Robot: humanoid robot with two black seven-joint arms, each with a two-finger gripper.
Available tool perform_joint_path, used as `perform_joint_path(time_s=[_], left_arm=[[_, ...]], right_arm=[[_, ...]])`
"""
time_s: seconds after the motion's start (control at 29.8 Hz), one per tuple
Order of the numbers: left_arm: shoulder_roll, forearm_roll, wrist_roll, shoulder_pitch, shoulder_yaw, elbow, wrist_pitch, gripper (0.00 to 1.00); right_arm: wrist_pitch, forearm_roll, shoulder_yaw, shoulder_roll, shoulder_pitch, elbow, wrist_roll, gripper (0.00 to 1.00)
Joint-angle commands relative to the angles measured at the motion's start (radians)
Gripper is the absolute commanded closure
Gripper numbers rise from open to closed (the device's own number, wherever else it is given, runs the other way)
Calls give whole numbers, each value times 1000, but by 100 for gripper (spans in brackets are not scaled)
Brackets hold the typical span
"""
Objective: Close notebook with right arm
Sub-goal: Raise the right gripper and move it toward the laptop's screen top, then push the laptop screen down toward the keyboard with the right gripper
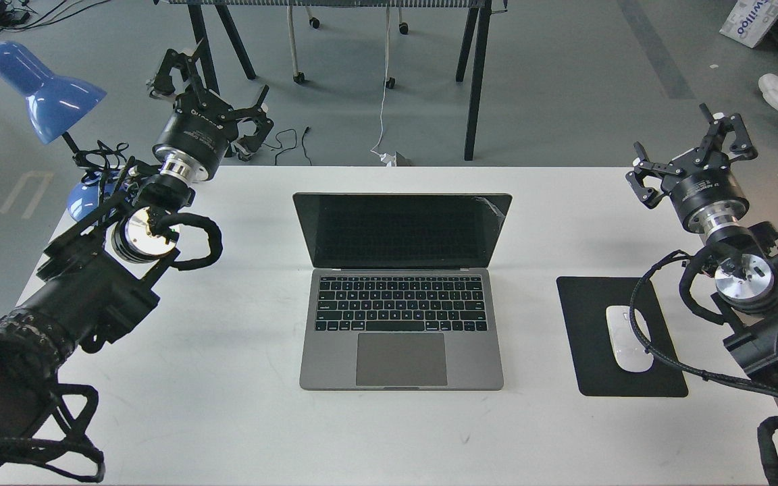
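Laptop (400, 290) open at mid-bench (227, 418), bare surface around it; right gripper (689, 155) fingers wide, at the far right edge, well apart; left gripper (210, 94) fingers wide, far left corner.

A grey notebook (400, 290) with black keys and black screen sits on the white bench (227, 405), beside a black mouse pad (585, 351), white mouse (625, 337) and blue lamp (44, 94).

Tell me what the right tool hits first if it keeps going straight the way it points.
Probably nothing on the table: the right tool points up and away past the table's far edge, toward bare floor. Depth is unclear.
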Motion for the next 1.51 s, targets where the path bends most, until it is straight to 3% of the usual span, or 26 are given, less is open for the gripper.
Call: perform_joint_path(time_s=[0.0, 0.3, 0.64, 1.04, 1.48], left_arm=[[0, 0, 0, 0, 0, 0, 2, 0], [3, -1, 0, 0, -2, 2, -4, 0], [3, -1, 0, 0, -2, 2, -4, 0], [2, 0, 0, 0, 0, 2, -4, 0], [2, 0, 0, 0, 0, 0, -4, 0]], right_arm=[[8, 0, -15, 4, 2, 3, 3, 0], [3, -3, -27, 6, 46, -3, 0, 0], [-9, -3, -205, 59, 194, -11, 0, 0], [-1, -3, -335, 135, 214, 9, 0, 0], [5, -15, -439, 40, 100, 247, 1, 0]])
